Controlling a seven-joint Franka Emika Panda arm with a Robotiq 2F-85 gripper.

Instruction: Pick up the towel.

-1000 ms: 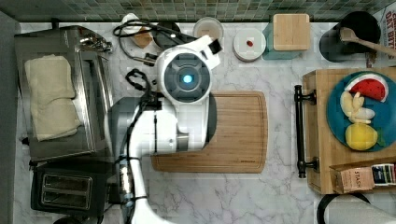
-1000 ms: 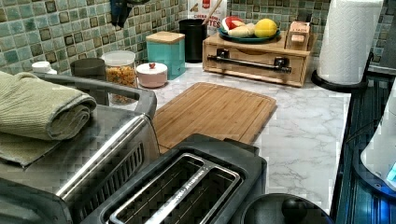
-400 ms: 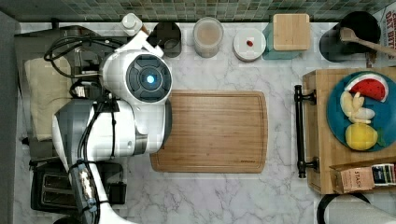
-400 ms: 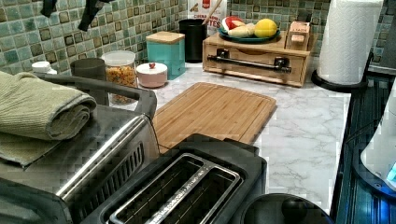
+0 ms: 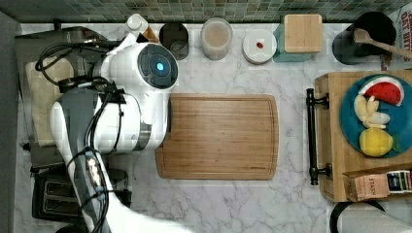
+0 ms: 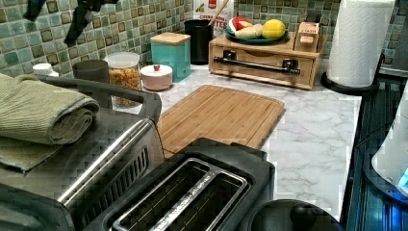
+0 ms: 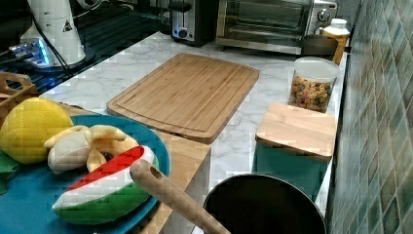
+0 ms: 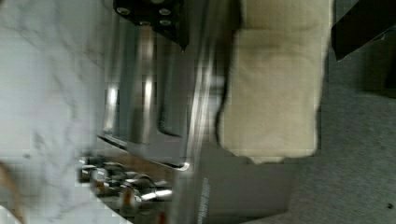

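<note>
Towel lies folded on top of the toaster oven, rolled edge facing the oven's front handle in the left view. In the top view the towel sits at the top view's left, partly under the arm; its far left edge runs close to the oven top's edge. In the wrist view the towel fills one side, short end stopping before the oven top's rim, bare metal beyond it.

Gripper hangs high in the left view's upper left, above the towel and well apart from it, two dark fingers spread with a clear gap, holding nothing. In the wrist view a finger shows at the corner beside the towel.

Black toaster stands just beside the oven. Cutting board lies bare mid-counter. Along the tiled wall: dark cup, cereal jar, pink lidded dish, teal box. Wooden tray with fruit plate and paper roll stand far off.
</note>
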